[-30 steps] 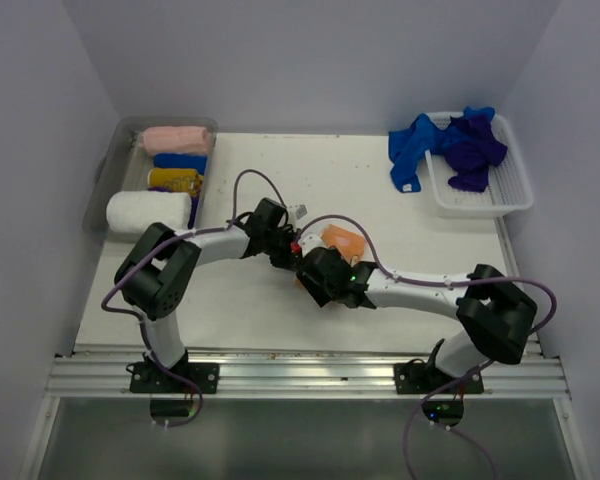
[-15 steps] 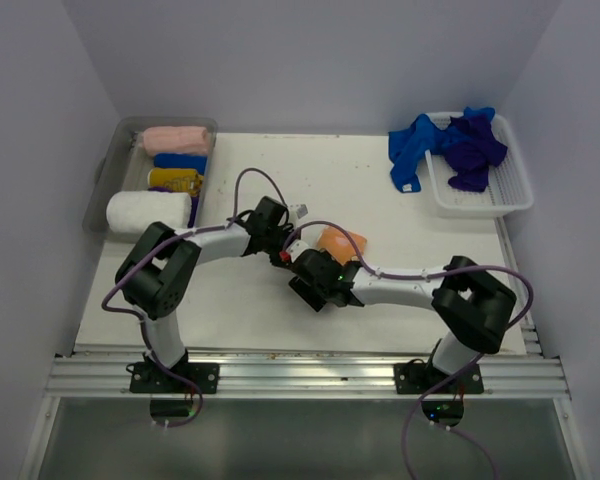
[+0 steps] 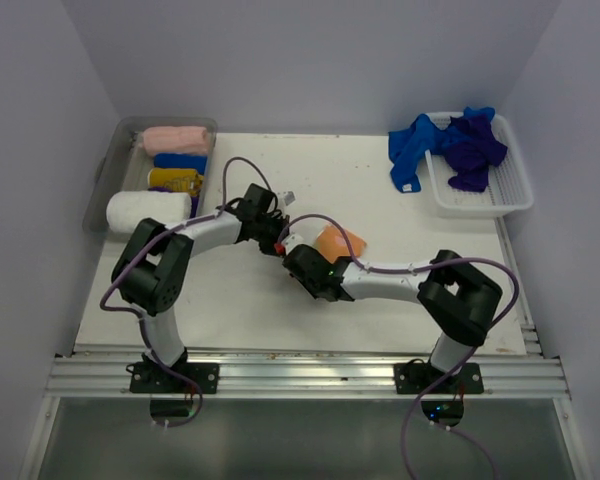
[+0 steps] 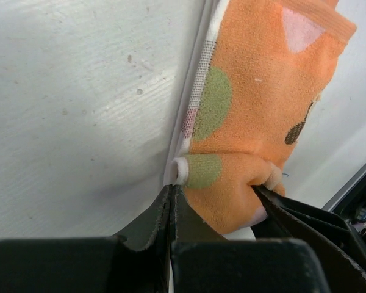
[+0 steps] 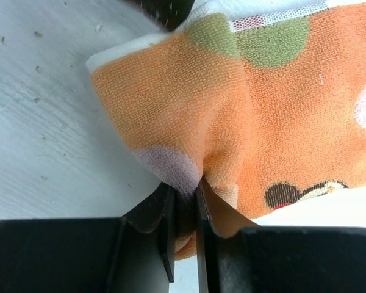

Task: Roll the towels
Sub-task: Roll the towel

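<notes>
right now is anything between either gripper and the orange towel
Nothing visible stands between them. The right gripper is shut on a fold of the orange towel. The left gripper is shut with its tips right at the towel's white hem. Only bare table shows around them.

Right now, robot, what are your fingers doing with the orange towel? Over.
Left fingers shut beside orange towel hem. Right fingers shut on a fold of it. Towel bunched, not rolled yet. Nothing else seen on it.
</notes>
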You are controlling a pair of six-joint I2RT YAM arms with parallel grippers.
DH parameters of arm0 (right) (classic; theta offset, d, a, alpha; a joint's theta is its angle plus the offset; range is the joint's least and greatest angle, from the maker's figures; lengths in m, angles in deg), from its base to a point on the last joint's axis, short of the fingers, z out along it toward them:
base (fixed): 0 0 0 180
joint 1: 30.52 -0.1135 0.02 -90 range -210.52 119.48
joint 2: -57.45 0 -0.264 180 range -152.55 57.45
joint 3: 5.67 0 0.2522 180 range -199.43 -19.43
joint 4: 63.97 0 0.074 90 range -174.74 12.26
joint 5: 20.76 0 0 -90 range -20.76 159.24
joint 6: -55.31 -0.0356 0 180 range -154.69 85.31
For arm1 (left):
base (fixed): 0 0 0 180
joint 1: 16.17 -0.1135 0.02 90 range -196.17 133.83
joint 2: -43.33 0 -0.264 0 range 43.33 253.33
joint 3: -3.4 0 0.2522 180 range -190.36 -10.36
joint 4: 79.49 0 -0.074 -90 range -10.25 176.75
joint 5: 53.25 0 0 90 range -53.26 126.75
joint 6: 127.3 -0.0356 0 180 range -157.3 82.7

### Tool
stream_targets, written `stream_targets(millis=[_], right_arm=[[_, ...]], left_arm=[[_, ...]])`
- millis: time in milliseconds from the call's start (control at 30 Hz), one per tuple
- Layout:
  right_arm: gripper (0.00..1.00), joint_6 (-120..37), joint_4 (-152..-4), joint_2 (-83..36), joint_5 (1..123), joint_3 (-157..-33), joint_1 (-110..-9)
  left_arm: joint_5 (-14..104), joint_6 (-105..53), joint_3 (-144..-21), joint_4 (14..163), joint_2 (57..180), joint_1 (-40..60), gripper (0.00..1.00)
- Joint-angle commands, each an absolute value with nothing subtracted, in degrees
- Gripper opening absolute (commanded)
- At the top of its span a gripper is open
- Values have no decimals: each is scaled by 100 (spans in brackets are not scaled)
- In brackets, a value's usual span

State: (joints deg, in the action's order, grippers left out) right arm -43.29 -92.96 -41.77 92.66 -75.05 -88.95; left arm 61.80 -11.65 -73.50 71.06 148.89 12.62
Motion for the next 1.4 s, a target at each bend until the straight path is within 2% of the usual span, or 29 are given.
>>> stream_targets(millis=[0, 133, 267, 367, 400, 467, 500, 633, 800, 1133, 1267, 1367], right_arm=[[13, -4673, -9575, -4240, 8717, -7542, -8932], [13, -5059, -9672, -4125, 8252, -7762, -8792], [12, -5437, -9584, -3993, 7007, -7797, -8318], [12, -5613, -9576, -4028, 6416, -7867, -8037], [12, -5649, -9575, -4055, 5927, -7893, -7948], [11, -5833, -9619, -4195, 5458, -7973, -7668], [11, -5895, -9593, -4230, 5256, -7990, -7588], [11, -6228, -9295, -4231, 4289, -7824, -7306], [11, -6238, -9215, -4222, 4234, -7744, -7227], [11, -6194, -9206, -4248, 4436, -7665, -7227], [11, -6194, -9241, -4266, 4612, -7665, -7227], [11, -6177, -9276, -4248, 4761, -7648, -7227]], left_arm=[[6188, -1330, -7672, 6988, 14766, 1081, 1], [6056, -1313, -7813, 6715, 14547, 923, 6], [5898, -1199, -7901, 6355, 14169, 537, 13], [5784, -1120, -7848, 6249, 13818, 395, 31], [5758, -1076, -7796, 6223, 13660, 395, 49], [5766, -1006, -7621, 6249, 13519, 387, 62], [5775, -979, -7532, 6301, 13387, 387, 72], [6265, -751, -6944, 6643, 13184, 387, 83], [6654, -206, -6108, 7460, 13113, 483, 90], [6654, 471, -5914, 8156, 13675, 790, 92], [6505, 664, -5958, 8095, 13922, 984, 88], [6417, 761, -6019, 8051, 14080, 1089, 80]])
